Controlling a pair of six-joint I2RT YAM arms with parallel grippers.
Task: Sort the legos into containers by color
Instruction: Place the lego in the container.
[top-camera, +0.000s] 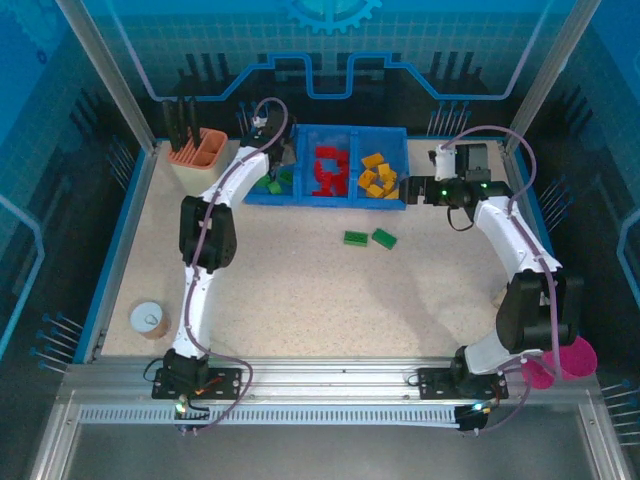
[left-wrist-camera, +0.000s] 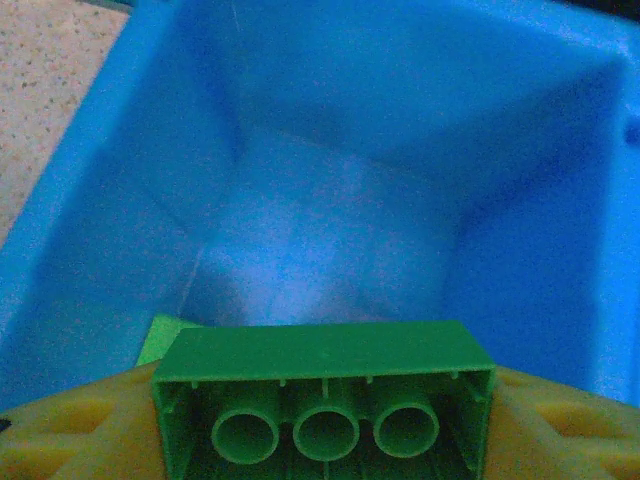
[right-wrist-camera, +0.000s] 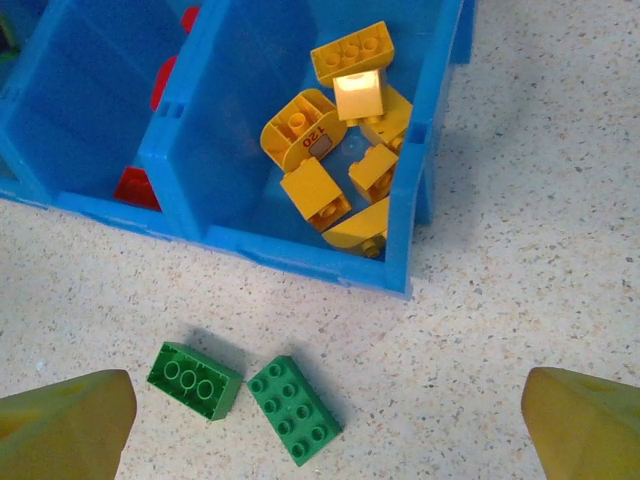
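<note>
Yellow left fingers (left-wrist-camera: 62, 432) clamp a green brick (left-wrist-camera: 325, 385); right fingers (right-wrist-camera: 62, 428) gape wide.

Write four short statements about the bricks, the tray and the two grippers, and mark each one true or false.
1. Two green bricks lie on the table, outside the tray. True.
2. The yellow bricks are in the tray's middle compartment. False: they are in the right compartment, and the red bricks are in the middle one.
3. The left gripper has a green brick between its fingers, over the tray's left compartment. True.
4. The right gripper is shut on a yellow brick. False: its fingers stand wide apart with nothing between them.
</note>
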